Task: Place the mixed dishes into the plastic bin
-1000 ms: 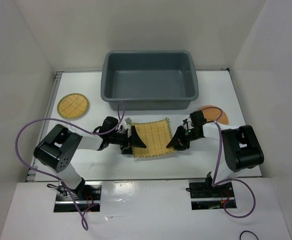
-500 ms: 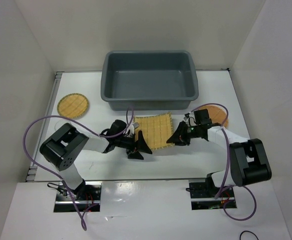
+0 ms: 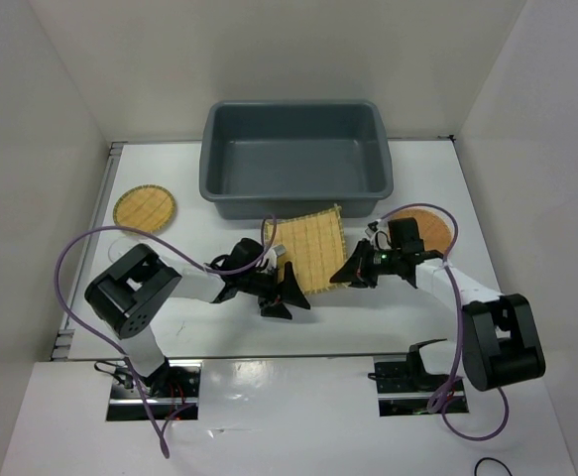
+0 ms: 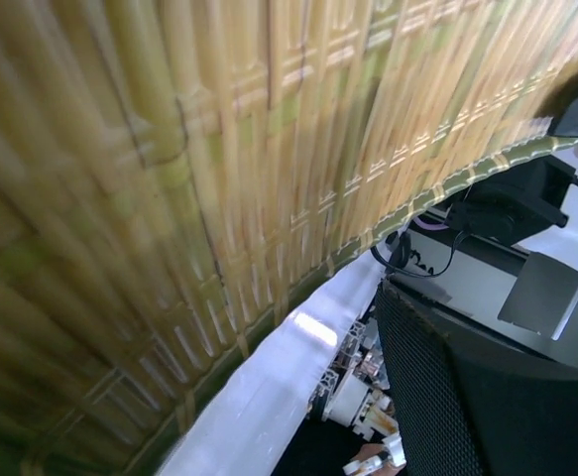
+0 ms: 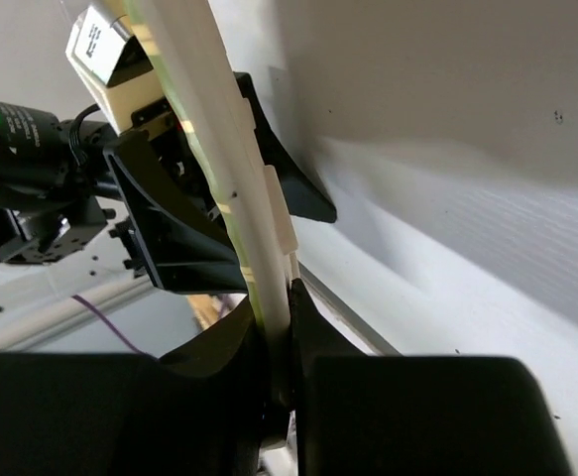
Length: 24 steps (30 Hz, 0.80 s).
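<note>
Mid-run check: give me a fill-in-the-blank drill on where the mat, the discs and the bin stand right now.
1. The plastic bin is ____ inside.
2. The number of grippers clamping the square mat is ____: the right gripper.
3. The yellow-tan disc lies on the table to the ____ of the bin.
4. The orange-brown disc is partly hidden by the ____ arm.

Missing words: empty; one; left; right
</note>
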Tool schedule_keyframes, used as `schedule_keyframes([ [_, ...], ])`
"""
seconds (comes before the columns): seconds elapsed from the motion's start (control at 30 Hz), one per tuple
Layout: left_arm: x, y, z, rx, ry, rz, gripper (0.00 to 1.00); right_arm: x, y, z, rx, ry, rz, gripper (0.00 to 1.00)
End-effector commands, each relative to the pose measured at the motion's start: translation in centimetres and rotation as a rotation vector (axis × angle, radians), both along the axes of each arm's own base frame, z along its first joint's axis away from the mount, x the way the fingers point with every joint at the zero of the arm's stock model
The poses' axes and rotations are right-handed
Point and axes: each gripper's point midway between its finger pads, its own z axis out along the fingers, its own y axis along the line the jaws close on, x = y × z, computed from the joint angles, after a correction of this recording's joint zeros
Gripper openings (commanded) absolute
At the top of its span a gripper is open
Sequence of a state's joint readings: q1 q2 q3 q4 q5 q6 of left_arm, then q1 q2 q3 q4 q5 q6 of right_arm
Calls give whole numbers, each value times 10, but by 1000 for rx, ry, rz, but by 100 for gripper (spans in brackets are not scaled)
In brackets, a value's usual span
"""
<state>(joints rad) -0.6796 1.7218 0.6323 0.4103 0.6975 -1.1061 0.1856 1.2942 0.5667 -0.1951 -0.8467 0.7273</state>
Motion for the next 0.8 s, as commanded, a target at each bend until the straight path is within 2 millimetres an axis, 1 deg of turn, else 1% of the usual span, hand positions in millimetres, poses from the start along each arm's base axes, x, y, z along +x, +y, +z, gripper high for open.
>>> schedule_keyframes([
  [0.0,4,-18,30,-76,-115,-53,89,5,4,30,6,-172,67,0],
  [0.03,5,-19,37,-80,-120,-53,89,6,4,38,2,-202,78,0],
  [0.07,0,-14,45,-71,-125,-62,89,-1,3,45,1,-205,95,0],
  [0.1,3,-13,51,-61,-165,-62,90,-3,2,50,-5,-230,107,0],
  [0.13,3,-15,64,-62,-199,-68,90,-5,2,61,-2,-277,134,0],
  [0.17,-2,-7,81,-46,-217,-68,92,-13,1,71,7,-300,153,0],
  [0.2,0,-4,92,-34,-252,-56,92,-17,2,79,17,-333,173,0],
  [0.23,-5,4,96,0,-261,-64,92,-17,2,90,21,-399,204,0],
  [0.27,-4,7,128,-33,-339,-53,93,-19,2,103,30,-463,218,0],
  [0.3,-1,11,138,-21,-378,-30,93,-21,3,115,44,-502,237,0],
  [0.33,-7,20,155,-23,-410,-21,93,-19,4,120,42,-526,240,0],
  [0.37,-4,25,165,-23,-439,1,93,-18,5,131,53,-568,245,0],
  [0.4,-1,31,174,-27,-459,25,93,-11,6,152,58,-641,244,0],
  [0.43,-6,39,189,-49,-489,41,93,-4,8,162,65,-665,238,0],
  [0.47,0,47,195,-44,-512,83,94,14,8,182,72,-704,213,0],
  [0.5,-2,54,207,-60,-544,105,94,28,4,190,66,-721,192,0],
  [0.53,-5,56,214,-78,-555,113,94,41,2,195,71,-704,164,0],
  [0.57,0,63,214,-73,-554,152,94,63,1,198,77,-677,147,0],
  [0.6,-4,68,221,-91,-572,168,94,76,-2,199,93,-665,136,0],
  [0.63,-4,72,217,-88,-557,188,94,94,-13,197,102,-618,86,0],
  [0.67,-3,77,217,-85,-565,207,94,116,-18,188,110,-567,62,0],
  [0.7,-7,81,220,-94,-569,226,94,129,-22,187,119,-564,44,0],
  [0.73,-8,85,218,-96,-559,242,94,145,-31,195,116,-573,17,0],
  [0.77,-12,90,226,-108,-586,259,94,155,-32,194,106,-580,12,0],
])
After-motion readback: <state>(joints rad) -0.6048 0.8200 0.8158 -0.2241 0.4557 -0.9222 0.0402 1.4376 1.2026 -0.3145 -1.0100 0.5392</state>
